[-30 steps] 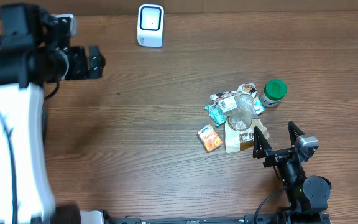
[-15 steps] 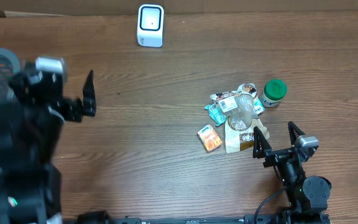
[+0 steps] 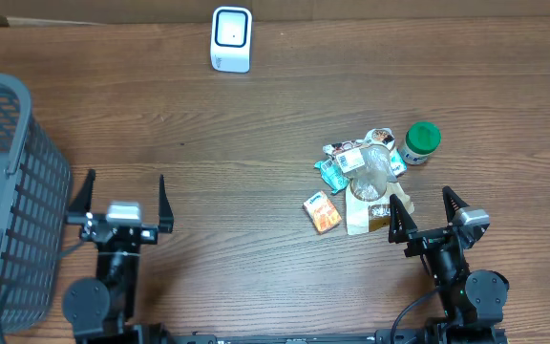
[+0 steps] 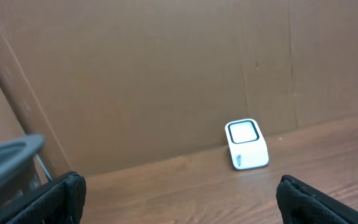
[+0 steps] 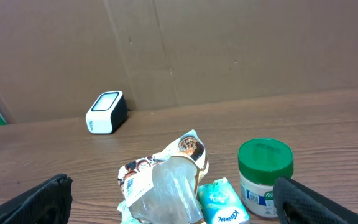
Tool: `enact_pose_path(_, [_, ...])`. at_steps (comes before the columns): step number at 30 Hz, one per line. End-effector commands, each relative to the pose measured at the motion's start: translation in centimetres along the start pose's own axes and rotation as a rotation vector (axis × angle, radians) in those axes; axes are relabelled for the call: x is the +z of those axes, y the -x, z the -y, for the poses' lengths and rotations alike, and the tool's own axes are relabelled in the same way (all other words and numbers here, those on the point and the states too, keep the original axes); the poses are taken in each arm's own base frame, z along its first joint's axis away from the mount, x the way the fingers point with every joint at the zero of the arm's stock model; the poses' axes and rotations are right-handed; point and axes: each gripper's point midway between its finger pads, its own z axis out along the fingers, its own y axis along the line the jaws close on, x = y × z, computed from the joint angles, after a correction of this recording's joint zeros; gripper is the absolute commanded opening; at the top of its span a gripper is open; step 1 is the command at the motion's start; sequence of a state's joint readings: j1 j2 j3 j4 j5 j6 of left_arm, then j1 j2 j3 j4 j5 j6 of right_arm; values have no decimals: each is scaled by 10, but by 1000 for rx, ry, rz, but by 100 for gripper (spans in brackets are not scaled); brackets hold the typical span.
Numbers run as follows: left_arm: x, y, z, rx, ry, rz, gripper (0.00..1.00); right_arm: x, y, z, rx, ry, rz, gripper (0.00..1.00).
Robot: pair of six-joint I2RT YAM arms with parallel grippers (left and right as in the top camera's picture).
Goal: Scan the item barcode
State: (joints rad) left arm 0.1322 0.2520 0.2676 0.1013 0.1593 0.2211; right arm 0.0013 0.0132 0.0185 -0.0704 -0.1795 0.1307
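Note:
A white barcode scanner (image 3: 230, 38) stands at the table's far edge, also seen in the left wrist view (image 4: 247, 144) and the right wrist view (image 5: 107, 112). The items lie in a pile at centre right: a green-lidded jar (image 3: 418, 142) (image 5: 265, 177), a clear-windowed snack packet (image 3: 370, 168) (image 5: 166, 183), a teal packet (image 3: 331, 173) (image 5: 222, 202), an orange packet (image 3: 322, 211). My right gripper (image 3: 421, 199) (image 5: 182, 206) is open just in front of the pile, touching nothing. My left gripper (image 3: 125, 182) (image 4: 179, 202) is open at front left, empty, facing the scanner.
A grey mesh basket (image 3: 8, 191) stands at the table's left edge, its rim showing in the left wrist view (image 4: 8, 155). A brown cardboard wall (image 4: 166, 68) backs the table behind the scanner. Bare wood lies between the left gripper and the pile.
The left arm has swung from the upper left down to the front left, uncovering the basket. The right arm and the items have not moved.

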Motion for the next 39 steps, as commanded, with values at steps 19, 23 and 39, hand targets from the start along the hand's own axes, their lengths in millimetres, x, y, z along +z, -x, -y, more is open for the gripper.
enact_pose_path(19, [-19,-109,28,-10,-40,-180,100,0,-2,0,-1,3,1,100])
enact_pose_path(23, [-19,-109,28,-10,-40,-180,100,0,-2,0,-1,3,1,100])
enact_pose_path(39, [-19,-109,28,-10,-40,-180,100,0,-2,0,-1,3,1,100])
